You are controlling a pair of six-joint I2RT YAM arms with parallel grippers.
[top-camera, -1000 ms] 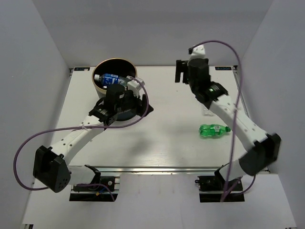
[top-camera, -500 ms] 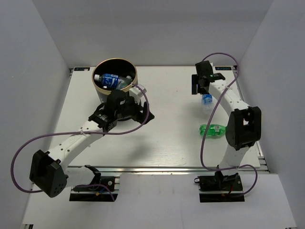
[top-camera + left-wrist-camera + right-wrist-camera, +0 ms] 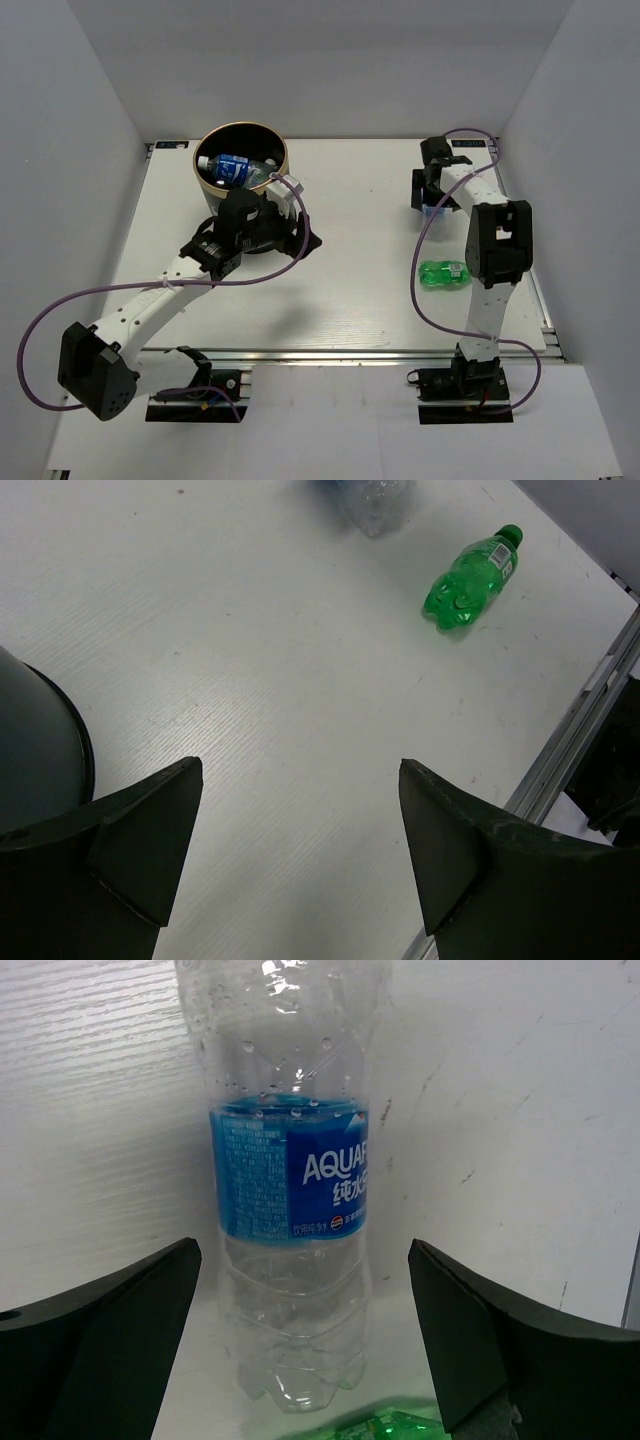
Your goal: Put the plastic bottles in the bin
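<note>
Bottle with blue label [image 3: 295,1180] lies on the counter [image 3: 350,280] between the open right jaws; green bottle [image 3: 468,580] nearby. Left jaws open, empty, beside the bin [image 3: 240,125], which holds more bottles [image 3: 232,165].

A clear bottle [image 3: 295,1190] is banded by a blue label printed with white lettering. A green bottle [image 3: 449,272] is coloured bright green throughout, cap included. The bin [image 3: 240,124] is finished dark and edged with gold. The table [image 3: 350,290] is white and finely streaked, and the cables [image 3: 40,320] are purple.
</note>
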